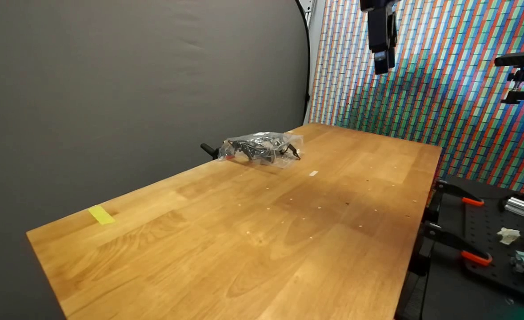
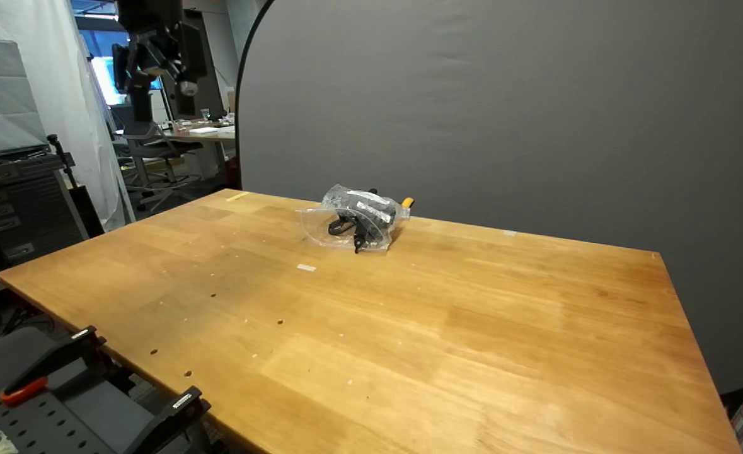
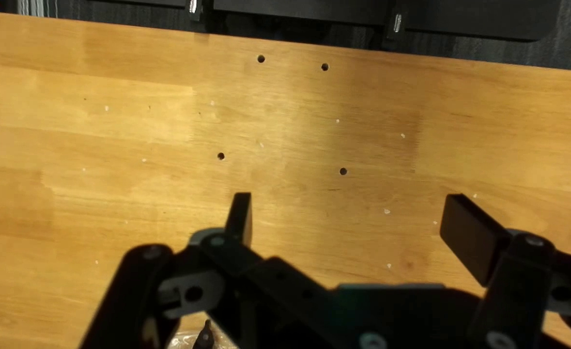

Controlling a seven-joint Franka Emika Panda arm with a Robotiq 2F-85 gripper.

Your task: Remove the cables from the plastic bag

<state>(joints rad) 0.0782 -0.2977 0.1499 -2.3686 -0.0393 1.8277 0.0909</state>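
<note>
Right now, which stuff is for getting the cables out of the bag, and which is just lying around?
For the job:
- plastic bag
- black cables, inside the bag
- gripper, open

Seem to be just around:
- yellow strip, on the table
- small white strip, also there
- crumpled pale scrap, off the table
- office chair, in the background

The desk (image 2: pixel 503 315) is glowing honey-brown, its wood grain running in paler and darker blocks. The bag (image 2: pixel 371 202) is gleaming clear, and the cables (image 2: pixel 360 232) inside are showing black. A strip of tape (image 1: pixel 101 214) is standing out yellow; a smaller strip (image 1: pixel 314 173) is looking white. The fingers (image 3: pixel 471 237) are appearing black. The backdrop (image 1: pixel 146 98) is showing plain grey, while the wall (image 1: pixel 462 89) is displaying broken stripes of red, green, blue and white. The clamps (image 1: pixel 453 242) are pairing black with orange grips (image 1: pixel 476 258).
</note>
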